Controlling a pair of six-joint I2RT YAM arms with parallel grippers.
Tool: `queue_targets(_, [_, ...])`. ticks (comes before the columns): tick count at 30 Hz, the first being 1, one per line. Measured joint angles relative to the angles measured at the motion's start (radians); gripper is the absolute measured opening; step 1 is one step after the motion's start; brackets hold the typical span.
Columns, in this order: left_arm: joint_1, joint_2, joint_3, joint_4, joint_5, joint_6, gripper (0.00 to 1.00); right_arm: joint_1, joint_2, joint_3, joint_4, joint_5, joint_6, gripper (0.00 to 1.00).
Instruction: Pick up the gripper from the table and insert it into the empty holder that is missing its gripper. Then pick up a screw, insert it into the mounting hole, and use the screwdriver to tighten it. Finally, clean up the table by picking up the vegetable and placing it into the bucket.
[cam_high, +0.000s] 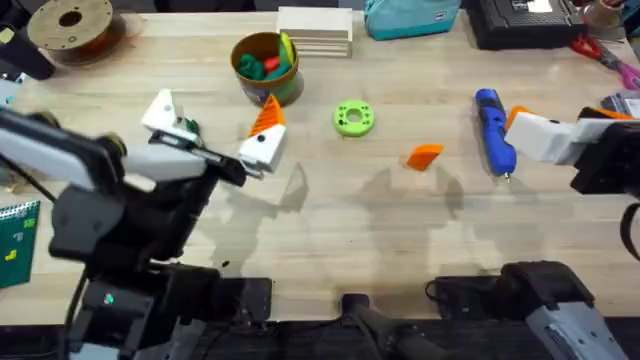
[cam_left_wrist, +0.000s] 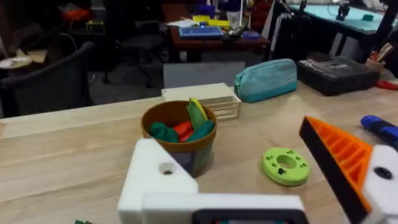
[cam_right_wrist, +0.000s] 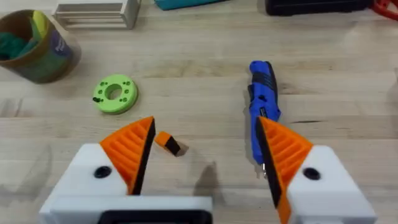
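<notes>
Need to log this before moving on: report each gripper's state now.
Left gripper: open, holding nothing; one of its fingers is plain white with no orange pad.
Right gripper: open, holding nothing, near the screwdriver.

You have a pale wood table (cam_high: 340, 215) with visible grain and a matt finish. The screwdriver (cam_high: 493, 130) is glossy blue plastic with a metal tip. The loose gripper (cam_high: 425, 156) is matt orange plastic. The holder (cam_left_wrist: 155, 180) is smooth white plastic. The pouch (cam_left_wrist: 266, 79) looks like teal cloth.
</notes>
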Motion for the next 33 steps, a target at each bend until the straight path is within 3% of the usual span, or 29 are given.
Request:
queue_targets(10, [0.0,-0.228,-0.13,0.019,-0.023,-0.011,0.986,0.0,0.0,0.0,0.0,0.0,0.0,0.936])
queue_targets(17, [0.0,-0.231,-0.156,-0.036,-0.022,-0.051,0.986,0.0,0.0,0.0,0.0,0.0,0.0,0.936])
queue_targets(24, [0.0,-0.231,-0.156,-0.154,0.059,-0.06,0.986,0.0,0.0,0.0,0.0,0.0,0.0,0.935])
queue_targets(33, [0.0,-0.229,-0.156,-0.155,0.084,-0.061,0.986,0.0,0.0,0.0,0.0,0.0,0.0,0.936])
